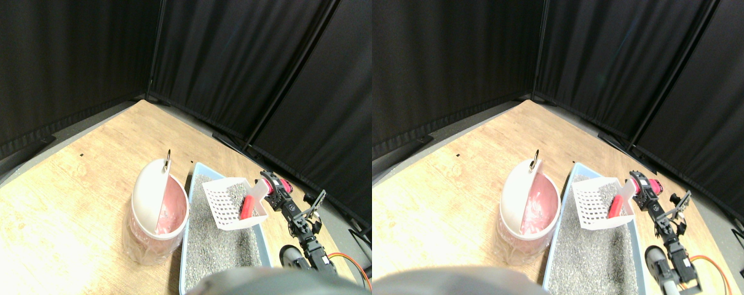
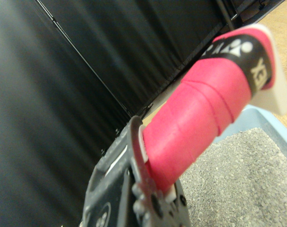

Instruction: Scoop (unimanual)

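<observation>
Right gripper: clamped on the pink-wrapped handle of the white slotted scoop, raised over the blue litter tray of grey litter. Scoop holds a red piece. Just beside the tray: pink-lined bin, white lid tilted; black curtains behind

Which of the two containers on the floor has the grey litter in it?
The light blue tray, the rectangular one on the right under the white slotted scoop. The round bin beside it has a pink liner and a tilted white lid, with no litter visible.
</observation>
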Available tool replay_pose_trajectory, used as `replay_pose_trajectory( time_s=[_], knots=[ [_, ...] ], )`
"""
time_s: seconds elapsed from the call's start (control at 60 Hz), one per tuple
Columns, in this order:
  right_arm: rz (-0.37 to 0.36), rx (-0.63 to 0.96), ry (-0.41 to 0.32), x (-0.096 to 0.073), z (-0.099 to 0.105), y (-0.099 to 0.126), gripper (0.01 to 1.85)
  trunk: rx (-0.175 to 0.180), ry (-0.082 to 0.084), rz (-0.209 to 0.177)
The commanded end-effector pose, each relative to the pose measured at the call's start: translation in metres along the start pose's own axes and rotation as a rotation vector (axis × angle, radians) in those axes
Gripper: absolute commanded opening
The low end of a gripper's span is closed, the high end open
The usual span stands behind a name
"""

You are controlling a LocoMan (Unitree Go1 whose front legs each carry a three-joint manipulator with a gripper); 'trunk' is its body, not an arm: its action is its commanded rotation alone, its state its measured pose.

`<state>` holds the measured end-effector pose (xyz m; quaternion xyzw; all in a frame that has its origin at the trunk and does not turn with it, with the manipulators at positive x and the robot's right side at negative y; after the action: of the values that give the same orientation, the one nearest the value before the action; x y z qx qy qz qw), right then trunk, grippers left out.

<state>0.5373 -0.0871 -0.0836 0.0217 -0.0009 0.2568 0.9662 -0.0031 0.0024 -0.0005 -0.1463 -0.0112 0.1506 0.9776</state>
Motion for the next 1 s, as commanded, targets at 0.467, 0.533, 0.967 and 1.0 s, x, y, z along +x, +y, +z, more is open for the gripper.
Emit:
replay_pose_trajectory(
  time_s=[0.467,0.533,0.967,1.0],
  knots=[
    [0.092,0.035,-0.089,0.004,0.016,0.021,0.05,-0.022,0.000,0.080],
    [0.101,0.046,-0.081,0.006,0.015,0.022,0.05,-0.024,-0.002,0.087],
    [0.066,0.016,0.005,0.015,0.007,0.030,0.05,-0.033,-0.006,0.111],
    [0.064,0.017,0.006,0.015,0.007,0.030,0.05,-0.035,-0.007,0.113]
  ],
)
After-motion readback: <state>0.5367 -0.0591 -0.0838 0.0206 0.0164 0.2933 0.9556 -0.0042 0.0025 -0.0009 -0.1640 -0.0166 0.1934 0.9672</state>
